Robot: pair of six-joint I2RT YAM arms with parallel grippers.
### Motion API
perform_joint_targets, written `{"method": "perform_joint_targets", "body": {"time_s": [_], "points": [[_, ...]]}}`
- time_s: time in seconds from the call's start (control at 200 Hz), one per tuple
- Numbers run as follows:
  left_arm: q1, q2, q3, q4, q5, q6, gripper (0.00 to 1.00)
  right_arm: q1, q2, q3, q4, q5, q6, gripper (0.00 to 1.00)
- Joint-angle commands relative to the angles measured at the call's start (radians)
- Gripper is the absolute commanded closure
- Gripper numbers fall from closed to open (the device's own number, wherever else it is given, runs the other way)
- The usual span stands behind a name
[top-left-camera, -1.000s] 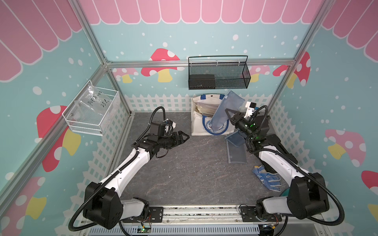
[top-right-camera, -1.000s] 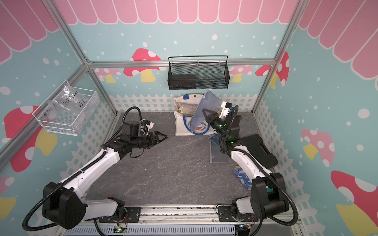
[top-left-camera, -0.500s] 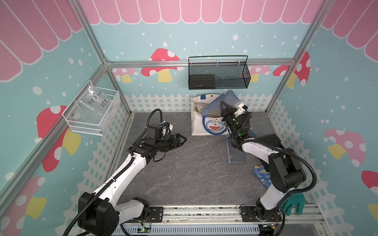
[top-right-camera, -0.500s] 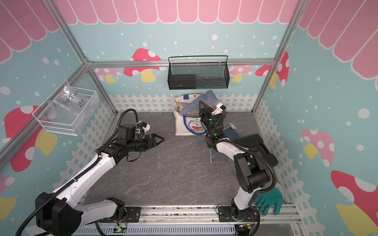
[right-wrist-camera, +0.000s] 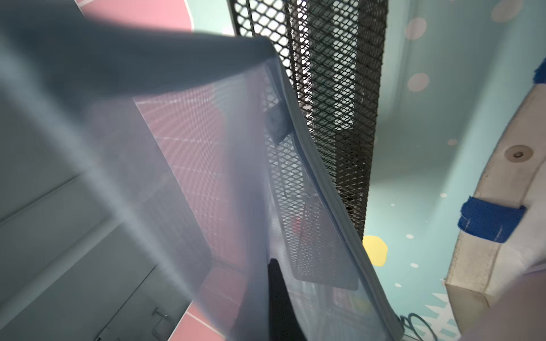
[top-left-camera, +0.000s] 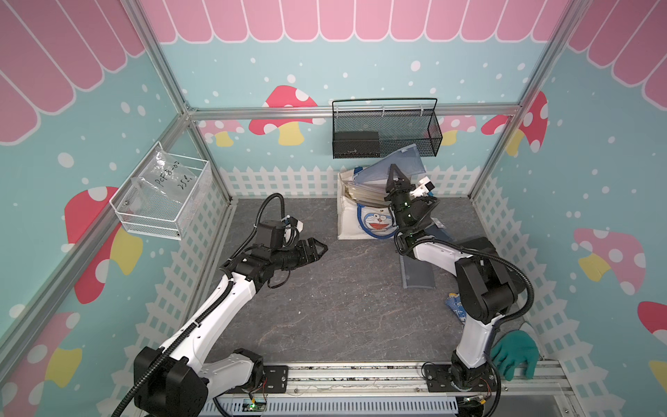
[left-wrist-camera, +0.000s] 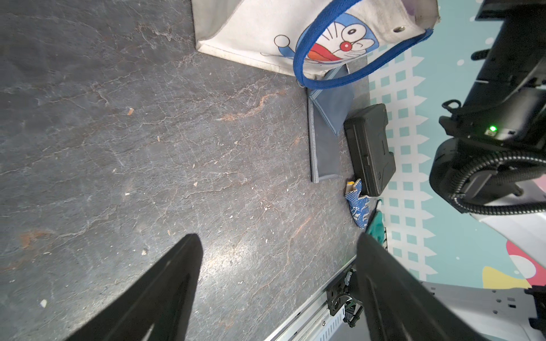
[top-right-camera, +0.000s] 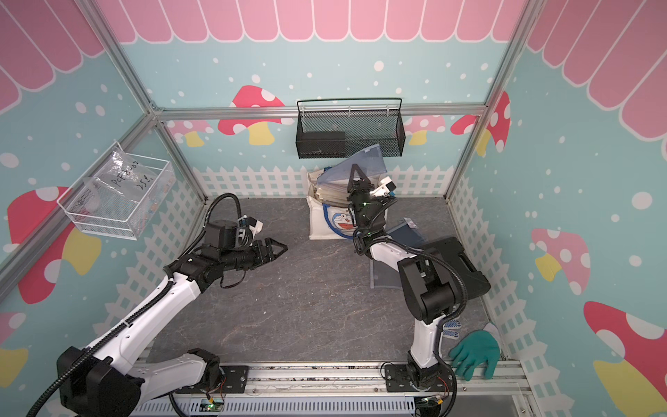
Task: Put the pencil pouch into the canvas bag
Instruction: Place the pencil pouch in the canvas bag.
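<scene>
Counted: one canvas bag (top-left-camera: 355,220); one held pencil pouch (top-left-camera: 391,166) (translucent blue mesh); two further flat blue-grey pouches (top-left-camera: 418,270) on the floor, nearer the right arm's base than the right gripper (top-left-camera: 394,169); one black case (top-right-camera: 456,263); two gloves, one green (top-left-camera: 514,352).

Right gripper is clenched on the pencil pouch, fingertips pointing up toward the black mesh basket (top-left-camera: 386,131); the pouch stands above the bag's open mouth, long axis slanting upward past the fingertips.

Left gripper (top-left-camera: 321,249) is spread, empty, well apart from the bag, pointing toward it.
</scene>
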Motion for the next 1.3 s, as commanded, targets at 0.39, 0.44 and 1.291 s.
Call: {"method": "perform_joint_targets", "body": {"time_s": [0.39,0.44,1.291], "points": [[0.021,-0.056,-0.002,-0.033,-0.056,0.021,0.17,0.017,0.036,-0.083,-0.014,0.009,0.066,1.00],[0.021,-0.054,0.000,-0.033,-0.058,0.021,0.17,0.017,0.021,-0.100,-0.025,0.001,0.067,1.00],[0.028,-0.091,-0.044,-0.004,-0.060,0.006,0.18,0.003,-0.154,-0.119,-0.263,-0.099,-0.014,0.53]]}}
